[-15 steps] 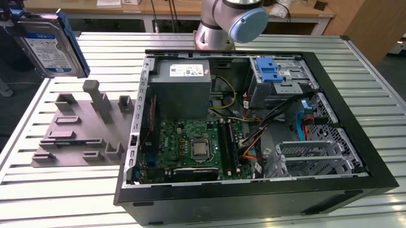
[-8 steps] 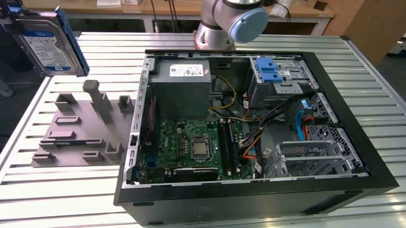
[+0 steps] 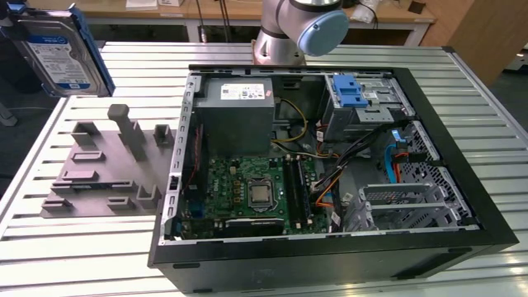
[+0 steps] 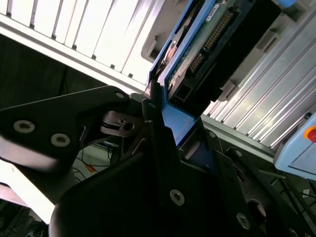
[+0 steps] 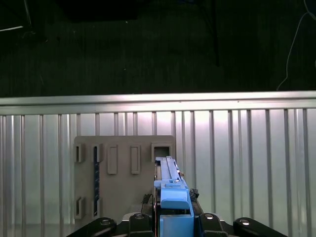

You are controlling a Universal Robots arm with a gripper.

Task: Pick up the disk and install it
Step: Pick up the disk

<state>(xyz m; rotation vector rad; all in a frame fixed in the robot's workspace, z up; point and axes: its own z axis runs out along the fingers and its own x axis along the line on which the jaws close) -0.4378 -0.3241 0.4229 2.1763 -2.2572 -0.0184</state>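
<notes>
The end effector (image 4: 160,106) is clamped on the disk (image 3: 58,55), apparently by its blue frame, at the case's (image 3: 330,266) ten o'clock; carry it upright and unhurried.

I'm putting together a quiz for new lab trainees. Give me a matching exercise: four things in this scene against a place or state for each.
1 disk
2 grey fixture
3 motherboard
4 blue latch

A on the silver cage
B on the table, beside the case
C held in the gripper, off the table
D flat inside the case

Pairs: 1-C, 2-B, 3-D, 4-A
</notes>
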